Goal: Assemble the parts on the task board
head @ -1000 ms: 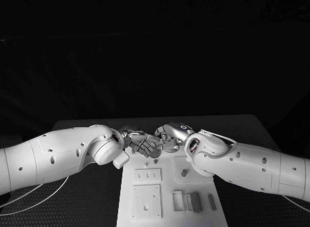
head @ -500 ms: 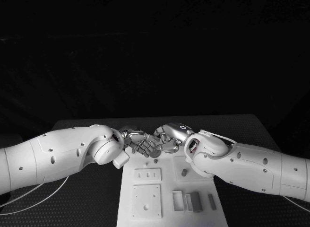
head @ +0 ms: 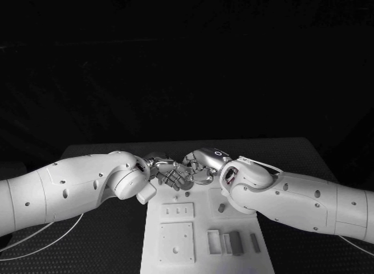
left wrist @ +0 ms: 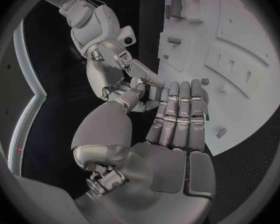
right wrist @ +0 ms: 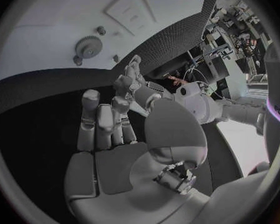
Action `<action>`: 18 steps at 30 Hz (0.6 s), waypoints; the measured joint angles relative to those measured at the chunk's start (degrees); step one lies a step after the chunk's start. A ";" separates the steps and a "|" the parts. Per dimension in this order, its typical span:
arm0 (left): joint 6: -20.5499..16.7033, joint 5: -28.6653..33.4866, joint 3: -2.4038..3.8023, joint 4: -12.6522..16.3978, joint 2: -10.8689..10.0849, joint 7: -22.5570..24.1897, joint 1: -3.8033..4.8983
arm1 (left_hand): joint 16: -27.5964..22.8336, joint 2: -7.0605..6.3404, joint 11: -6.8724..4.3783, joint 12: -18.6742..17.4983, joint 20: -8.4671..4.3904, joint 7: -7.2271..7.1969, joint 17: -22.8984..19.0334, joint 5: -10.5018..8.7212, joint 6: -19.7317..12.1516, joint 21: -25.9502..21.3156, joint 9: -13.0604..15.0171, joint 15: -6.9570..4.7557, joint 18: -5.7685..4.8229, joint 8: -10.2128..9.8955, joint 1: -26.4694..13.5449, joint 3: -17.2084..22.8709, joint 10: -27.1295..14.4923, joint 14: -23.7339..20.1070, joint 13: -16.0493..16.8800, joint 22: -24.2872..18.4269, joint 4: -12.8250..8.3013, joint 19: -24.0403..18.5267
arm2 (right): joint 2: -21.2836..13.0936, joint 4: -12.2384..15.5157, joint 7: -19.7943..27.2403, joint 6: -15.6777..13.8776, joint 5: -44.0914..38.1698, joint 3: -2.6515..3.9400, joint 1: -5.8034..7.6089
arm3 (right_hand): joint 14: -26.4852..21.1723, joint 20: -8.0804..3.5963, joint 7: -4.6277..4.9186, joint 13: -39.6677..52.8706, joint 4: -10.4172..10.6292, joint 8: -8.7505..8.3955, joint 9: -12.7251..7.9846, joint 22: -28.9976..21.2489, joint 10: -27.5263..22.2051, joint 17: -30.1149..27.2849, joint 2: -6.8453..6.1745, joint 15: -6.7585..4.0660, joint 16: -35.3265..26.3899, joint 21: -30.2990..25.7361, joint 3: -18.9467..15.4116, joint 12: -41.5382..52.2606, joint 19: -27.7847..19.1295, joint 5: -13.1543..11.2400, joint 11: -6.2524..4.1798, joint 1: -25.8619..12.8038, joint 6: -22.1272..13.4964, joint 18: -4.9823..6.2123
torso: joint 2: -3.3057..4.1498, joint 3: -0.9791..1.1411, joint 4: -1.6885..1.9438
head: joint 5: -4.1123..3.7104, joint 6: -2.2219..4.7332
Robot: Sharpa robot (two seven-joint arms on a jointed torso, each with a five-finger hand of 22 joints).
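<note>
Two white arms, smooth glossy shells, rounded bulbous wrist housings. Small dark screw holes dot the forearm shells. Left hand [head: 172,174] and right hand [head: 202,165] silver metal, many segmented fingers [left wrist: 177,115] with grey padded fronts, flat grey palm pads. Thin pale cable [head: 39,234] loops under left forearm. Small ring marking on top of right hand.
</note>
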 measured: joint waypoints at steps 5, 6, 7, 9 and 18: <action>-0.17 0.18 -0.05 -0.10 0.02 0.00 -0.06 | -0.22 0.57 0.00 0.00 0.00 -0.16 0.17 0.00 0.16 0.00 0.00 0.00 -0.02 -0.06 -0.02 0.05 0.00 0.00 0.08 0.12 -0.52 0.00 | 0.24 -0.15 -0.04 0.13 0.00 0.00 0.02 | 0.16 0.00 0.00 0.00 0.00 -0.10 0.08 0.00 0.00 0.00 0.00 -0.01 0.00 0.00 0.00 0.00 0.00 0.00 0.00 0.00 0.00 0.19 | 0.01 -0.01 -0.01 | -0.15 -0.02; -0.22 0.23 -0.05 -0.10 0.02 0.00 -0.06 | -0.22 0.92 0.00 0.00 0.00 -0.22 0.20 0.00 0.22 0.00 -0.01 0.00 -0.02 -0.06 -0.01 0.07 0.00 0.00 0.12 0.14 -0.55 0.00 | 0.29 -0.22 -0.04 0.18 0.02 0.01 0.03 | 0.17 0.01 0.00 0.00 0.00 -0.10 0.08 0.00 0.00 0.00 0.00 -0.01 0.00 0.00 0.00 0.00 0.00 0.00 -0.01 0.00 0.00 0.19 | 0.01 -0.01 -0.01 | -0.16 -0.05; -0.23 0.24 -0.05 -0.10 0.02 0.00 -0.06 | -0.22 0.99 0.00 0.00 0.00 -0.22 0.21 0.00 0.22 0.00 -0.01 0.00 -0.02 -0.07 0.02 0.03 0.00 0.00 0.14 0.14 -0.58 0.00 | 0.30 -0.24 -0.04 0.20 0.02 0.02 0.03 | 0.17 0.01 0.00 0.00 -0.01 -0.10 0.08 0.00 0.01 0.00 0.00 -0.02 0.00 0.00 -0.01 0.00 0.00 0.00 -0.01 0.00 0.00 0.20 | 0.01 -0.01 -0.01 | -0.18 -0.07; -0.30 0.34 -0.05 -0.11 0.02 0.00 -0.07 | -0.22 0.99 0.00 0.00 0.00 -0.22 0.21 0.00 0.22 0.00 -0.01 0.00 -0.03 -0.07 0.02 -0.09 0.00 0.00 0.14 0.14 -0.71 0.00 | 0.35 -0.31 -0.05 0.28 0.05 0.04 0.04 | 0.18 0.01 -0.01 0.00 -0.01 -0.11 0.08 0.00 0.01 0.00 0.00 -0.01 0.00 0.00 -0.01 0.00 0.00 0.00 -0.01 0.00 0.00 0.21 | 0.01 -0.01 -0.01 | -0.22 -0.09; -0.49 0.58 -0.11 -0.19 0.08 -0.16 -0.10 | -0.22 3.18 -0.38 0.00 0.00 -0.84 0.63 0.00 1.02 0.00 0.03 0.00 -0.05 -0.08 0.51 0.32 0.38 0.00 0.52 0.37 -1.92 0.00 | 0.57 -0.53 -0.11 0.57 0.07 0.06 0.06 | 0.20 0.01 -0.05 0.00 -0.01 -0.11 0.26 0.00 0.09 -0.01 0.00 -0.01 0.00 0.00 -0.01 0.00 0.00 0.00 -0.09 0.00 0.05 0.20 | -0.02 -0.01 0.03 | -0.40 -0.16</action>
